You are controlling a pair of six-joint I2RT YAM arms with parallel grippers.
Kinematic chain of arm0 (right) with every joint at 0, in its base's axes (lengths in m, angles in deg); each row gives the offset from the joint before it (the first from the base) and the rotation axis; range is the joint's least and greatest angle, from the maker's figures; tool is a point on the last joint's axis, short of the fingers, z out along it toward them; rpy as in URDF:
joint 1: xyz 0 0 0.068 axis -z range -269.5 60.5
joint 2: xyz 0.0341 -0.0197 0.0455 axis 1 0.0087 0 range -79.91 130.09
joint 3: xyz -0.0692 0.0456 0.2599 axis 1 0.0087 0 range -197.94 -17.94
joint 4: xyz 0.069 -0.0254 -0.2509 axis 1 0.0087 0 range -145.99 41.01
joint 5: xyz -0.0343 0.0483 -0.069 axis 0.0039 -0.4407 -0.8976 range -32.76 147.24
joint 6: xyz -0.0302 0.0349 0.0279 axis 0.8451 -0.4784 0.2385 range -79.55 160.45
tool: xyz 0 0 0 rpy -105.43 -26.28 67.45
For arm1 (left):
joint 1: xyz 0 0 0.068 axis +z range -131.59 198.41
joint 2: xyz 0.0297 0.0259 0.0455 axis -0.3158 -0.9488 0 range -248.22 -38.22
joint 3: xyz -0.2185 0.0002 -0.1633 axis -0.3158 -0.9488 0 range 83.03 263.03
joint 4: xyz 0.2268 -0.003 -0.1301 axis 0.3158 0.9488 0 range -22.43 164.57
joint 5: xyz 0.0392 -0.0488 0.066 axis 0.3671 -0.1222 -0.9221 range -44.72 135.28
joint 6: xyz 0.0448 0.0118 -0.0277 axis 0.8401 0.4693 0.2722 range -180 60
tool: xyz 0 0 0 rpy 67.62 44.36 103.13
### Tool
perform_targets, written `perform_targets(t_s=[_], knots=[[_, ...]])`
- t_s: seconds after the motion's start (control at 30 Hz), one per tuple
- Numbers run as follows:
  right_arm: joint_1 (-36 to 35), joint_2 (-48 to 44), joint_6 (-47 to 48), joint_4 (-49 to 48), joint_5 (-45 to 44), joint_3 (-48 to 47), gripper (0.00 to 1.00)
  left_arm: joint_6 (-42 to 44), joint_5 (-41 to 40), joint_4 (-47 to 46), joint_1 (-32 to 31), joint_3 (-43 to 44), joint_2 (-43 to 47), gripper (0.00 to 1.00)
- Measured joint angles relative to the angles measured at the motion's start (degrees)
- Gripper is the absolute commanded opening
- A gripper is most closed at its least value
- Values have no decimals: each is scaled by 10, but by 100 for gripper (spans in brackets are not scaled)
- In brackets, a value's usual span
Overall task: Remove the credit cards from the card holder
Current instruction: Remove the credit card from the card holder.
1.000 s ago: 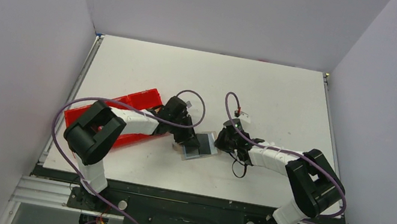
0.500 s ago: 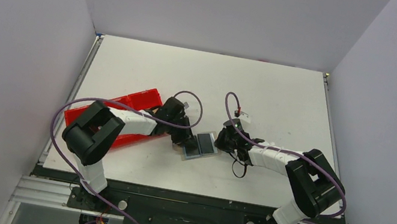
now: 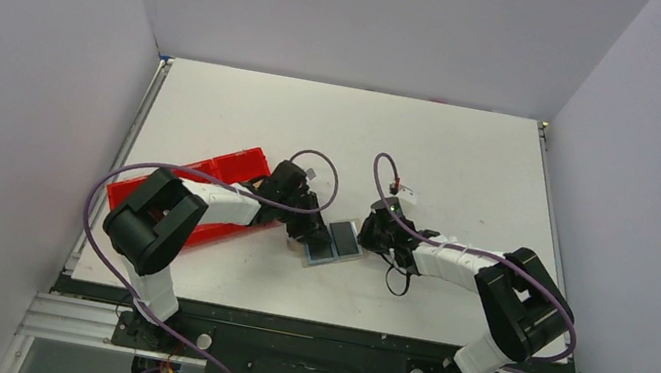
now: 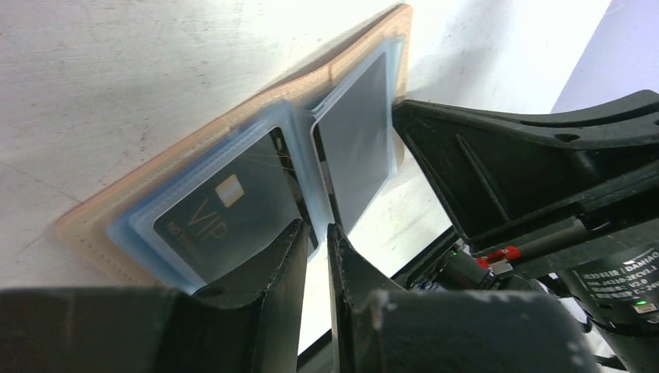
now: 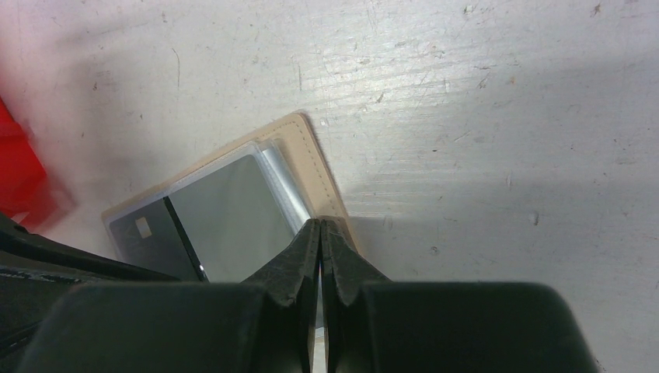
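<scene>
so far nothing is out. red tray [image 3: 230, 168] far left. left gripper [image 4: 317, 233], nearly closed with nothing visible between its fingers, meets the left side of the open tan card holder [image 3: 334, 245], which lies flat mid-table. both dark credit cards [image 4: 225, 210] sit inside clear sleeves. right gripper [image 5: 320, 225], fingers pressed together, touches the holder's right edge.

The card holder [image 3: 334, 245] lies open on the counter [image 3: 453, 156], near its middle — left jaws on its left side, right jaws on its right. Two credit cards [image 4: 225, 214] sit inside, side by side. The tray [image 3: 233, 168] lies just left.
</scene>
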Motion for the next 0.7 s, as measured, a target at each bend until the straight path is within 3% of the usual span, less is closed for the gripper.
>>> perform_targets(t_s=[0.7], knots=[[-38,18,24,50,-57,-40,0,-15,7,-30,-2,12,-30,16]])
